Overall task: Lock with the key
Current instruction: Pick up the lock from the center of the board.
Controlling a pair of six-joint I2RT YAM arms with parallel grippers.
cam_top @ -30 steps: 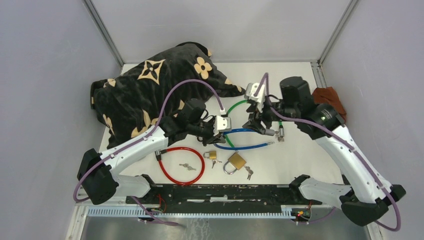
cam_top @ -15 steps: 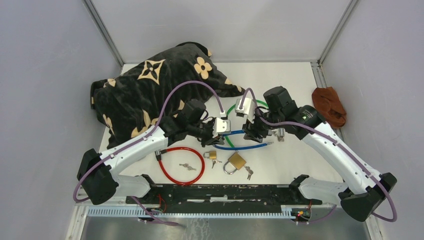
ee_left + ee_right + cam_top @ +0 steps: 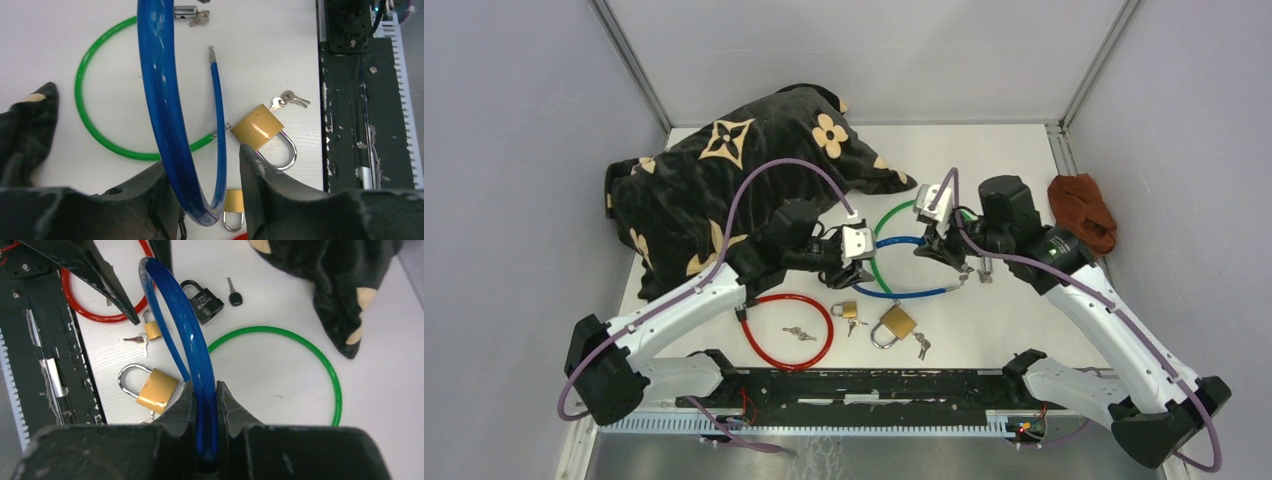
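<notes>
Blue cable lock [image 3: 159, 100] hangs lifted mid-table, with the brass padlock [image 3: 257, 132] at its 6 o'clock. Right gripper [image 3: 205, 390] is pinched tight on it. Left gripper [image 3: 203, 160] straddles the bend, not squeezing. My worry: the springy cable pops loose and scatters the keys [image 3: 295, 100].

You've got three plastic-coated cables: blue cable [image 3: 195, 355], green cable [image 3: 270, 329], red cable [image 3: 830, 328]. Padlocks, three: large brass padlock [image 3: 897, 322], small brass padlock [image 3: 845, 309], black padlock [image 3: 205, 305]. Five silver key bunches [image 3: 799, 333], one black-headed key [image 3: 233, 299]. Two cloths: black flowered blanket [image 3: 714, 180], brown rag [image 3: 1082, 210].
</notes>
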